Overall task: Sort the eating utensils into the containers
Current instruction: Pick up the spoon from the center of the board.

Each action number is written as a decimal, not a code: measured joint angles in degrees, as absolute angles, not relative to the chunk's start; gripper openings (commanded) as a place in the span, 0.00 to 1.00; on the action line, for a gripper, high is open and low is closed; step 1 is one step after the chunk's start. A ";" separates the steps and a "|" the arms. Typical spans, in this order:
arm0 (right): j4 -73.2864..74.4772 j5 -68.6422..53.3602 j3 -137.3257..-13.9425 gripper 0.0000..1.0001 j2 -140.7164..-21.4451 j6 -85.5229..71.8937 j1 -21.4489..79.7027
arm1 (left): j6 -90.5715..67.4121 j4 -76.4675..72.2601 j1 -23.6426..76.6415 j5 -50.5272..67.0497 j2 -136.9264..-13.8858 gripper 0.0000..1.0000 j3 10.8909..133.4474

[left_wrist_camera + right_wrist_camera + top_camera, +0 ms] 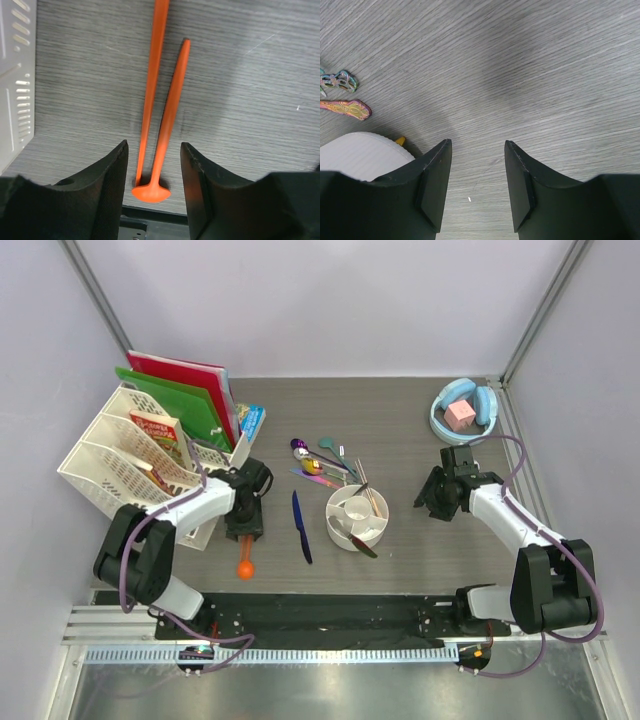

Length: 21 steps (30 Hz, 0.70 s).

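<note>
An orange spoon and an orange chopstick lie side by side on the table. My left gripper is open, its jaws either side of them near the spoon's bowl; in the top view this gripper hovers over the spoon. A dark blue knife lies left of the white divided cup, which holds a few pieces. Several purple, teal and iridescent utensils lie behind the cup. My right gripper is open and empty, right of the cup.
A white lattice file rack with books and folders stands at the left, close to my left arm. A light blue bowl-like thing with a pink cube sits at the back right. Iridescent handles show left in the right wrist view.
</note>
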<state>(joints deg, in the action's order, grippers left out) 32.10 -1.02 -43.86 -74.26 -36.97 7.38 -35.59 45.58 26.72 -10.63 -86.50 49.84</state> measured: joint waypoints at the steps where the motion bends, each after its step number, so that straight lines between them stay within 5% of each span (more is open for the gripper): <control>1: 32.12 -1.02 -43.86 0.52 -74.26 -36.97 7.38 | -35.59 45.47 26.72 -10.35 -86.61 0.46 49.54; 21: 31.66 -1.30 -43.86 0.52 -74.28 -36.97 7.38 | -35.33 44.53 25.67 -7.46 -82.17 0.50 47.42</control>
<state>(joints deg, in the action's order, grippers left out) 31.66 -1.30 -43.86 -74.28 -36.97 7.38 -35.33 44.53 25.67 -7.46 -82.17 47.42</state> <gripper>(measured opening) 0.522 0.503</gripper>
